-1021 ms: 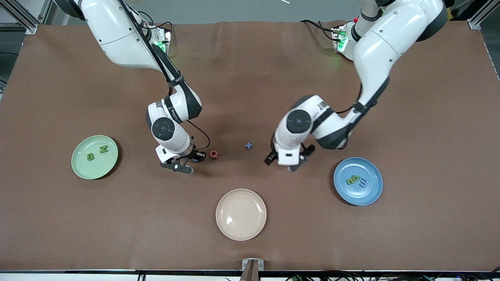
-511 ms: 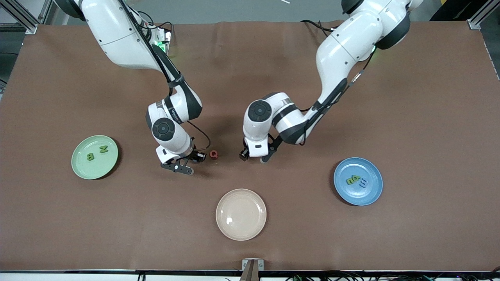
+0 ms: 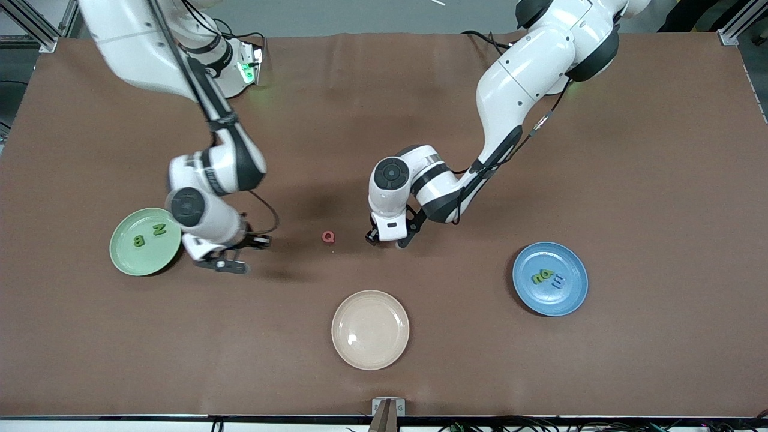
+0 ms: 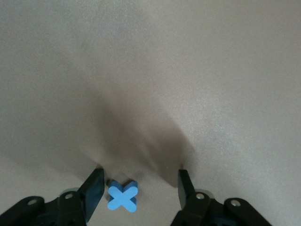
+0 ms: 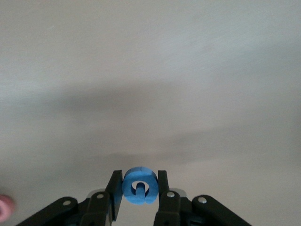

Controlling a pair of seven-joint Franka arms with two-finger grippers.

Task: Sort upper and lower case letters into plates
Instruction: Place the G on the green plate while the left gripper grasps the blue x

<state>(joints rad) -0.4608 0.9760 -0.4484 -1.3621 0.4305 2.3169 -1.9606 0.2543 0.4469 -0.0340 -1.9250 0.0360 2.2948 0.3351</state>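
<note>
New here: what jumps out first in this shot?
The right gripper, beside the pale green plate, is shut on a small round blue foam letter. The left gripper, at mid-table, has its fingers either side of a blue x-shaped piece, with a red letter Q lying loose between the arms.

The right end effector (image 3: 223,263), clamped on a blue round letter (image 5: 139,186), leaves the red Q (image 3: 328,237) and now hangs beside the pale green plate (image 3: 123,259). The left end effector (image 3: 387,239) has crossed from near the blue plate (image 3: 573,297) to straddle the blue cross-shaped piece (image 4: 122,196), its fingers narrowing but apart.
</note>
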